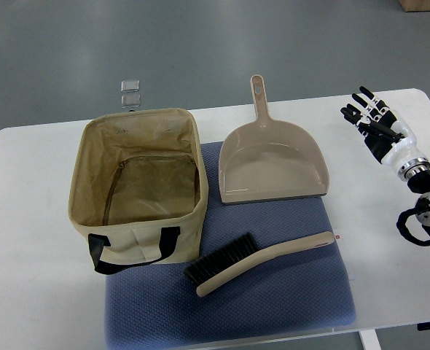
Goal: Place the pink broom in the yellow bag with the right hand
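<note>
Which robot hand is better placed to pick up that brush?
The right robot hand. It is the only one in view, open above the table's right side, and the brush points its handle that way. No left arm shows.

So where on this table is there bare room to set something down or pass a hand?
Bare white table lies left of the open yellow fabric bag, and between the blue mat and the right hand. The mat's middle is crowded: beige plastic dustpan above, black-bristled hand broom below, with only a narrow strip between.
</note>
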You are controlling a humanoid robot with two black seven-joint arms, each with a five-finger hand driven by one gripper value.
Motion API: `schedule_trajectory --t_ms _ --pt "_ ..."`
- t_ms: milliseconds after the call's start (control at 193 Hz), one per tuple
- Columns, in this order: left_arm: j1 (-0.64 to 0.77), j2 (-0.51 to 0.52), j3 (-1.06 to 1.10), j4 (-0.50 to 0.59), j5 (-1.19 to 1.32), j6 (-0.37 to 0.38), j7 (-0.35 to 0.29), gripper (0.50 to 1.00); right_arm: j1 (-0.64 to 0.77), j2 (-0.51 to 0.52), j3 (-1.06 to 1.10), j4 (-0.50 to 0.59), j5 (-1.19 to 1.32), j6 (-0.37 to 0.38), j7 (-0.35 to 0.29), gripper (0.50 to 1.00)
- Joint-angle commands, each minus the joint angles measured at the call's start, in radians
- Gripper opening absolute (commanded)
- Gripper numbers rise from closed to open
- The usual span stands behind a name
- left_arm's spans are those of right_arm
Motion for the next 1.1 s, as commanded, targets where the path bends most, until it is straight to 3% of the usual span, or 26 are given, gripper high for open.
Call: schedule_trajectory --t_ms 0,1093 --pt "0.001 0.0 -0.005 -0.004 0.001 -0.002 0.003 1.0 0.0 0.0 -0.001 0.0 0.0 0.0 0.0 0.93" --pt "0.001 0.0 0.003 0.01 -0.002 0.009 0.006 1.0 0.011 -0.005 0.001 -0.002 -0.002 -0.008 0.0 0.93"
